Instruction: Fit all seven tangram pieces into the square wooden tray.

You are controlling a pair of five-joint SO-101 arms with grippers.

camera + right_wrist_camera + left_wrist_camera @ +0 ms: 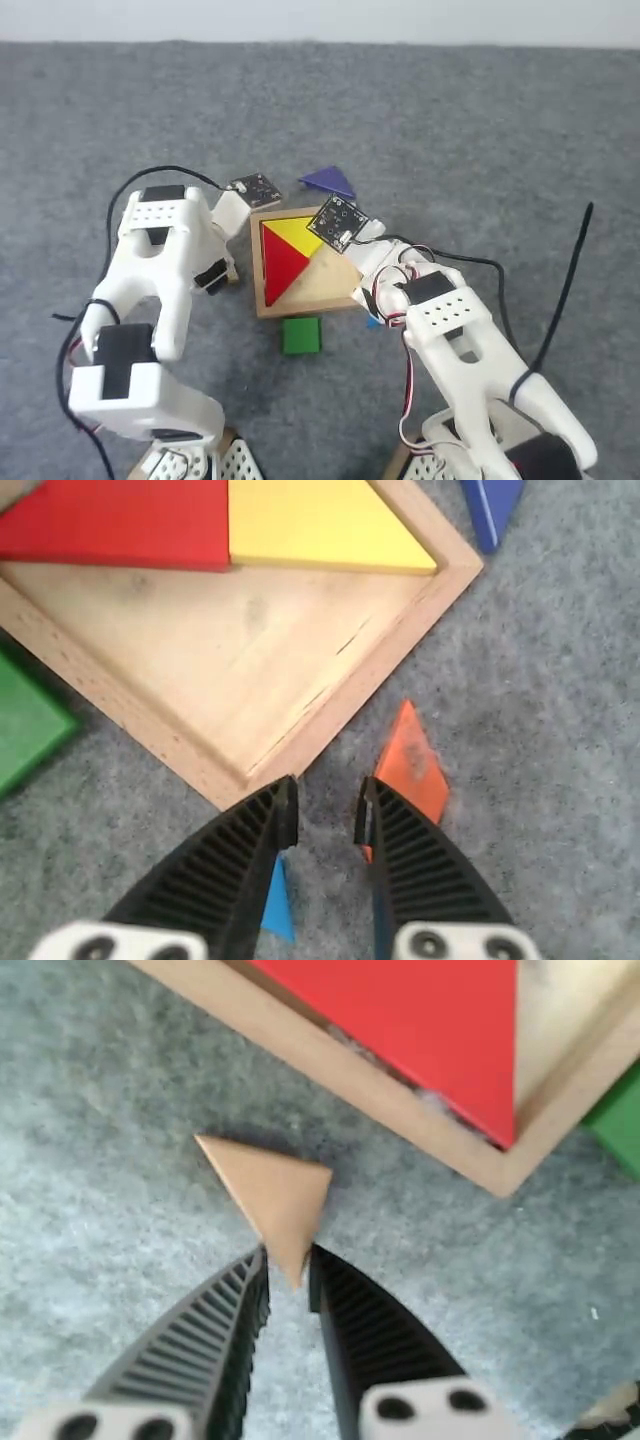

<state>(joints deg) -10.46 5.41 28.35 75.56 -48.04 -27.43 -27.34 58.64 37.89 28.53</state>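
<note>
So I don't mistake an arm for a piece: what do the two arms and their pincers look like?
Both the left arm and right arm are white shells with black motor blocks, black cables and a black circuit board near each wrist. The left pincer and right pincer are black, ribbed, pointed.

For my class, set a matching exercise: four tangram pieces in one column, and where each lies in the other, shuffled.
Pieces
1 red triangle
2 green square
3 tan triangle
4 purple triangle

Places
A on the carpet, at the left gripper
B inside the tray
C on the carpet, beyond the tray's corner farthest from the arms
D on the carpet, by the tray's edge nearest the arms

Pairs: 1-B, 2-D, 3-A, 4-C
</note>
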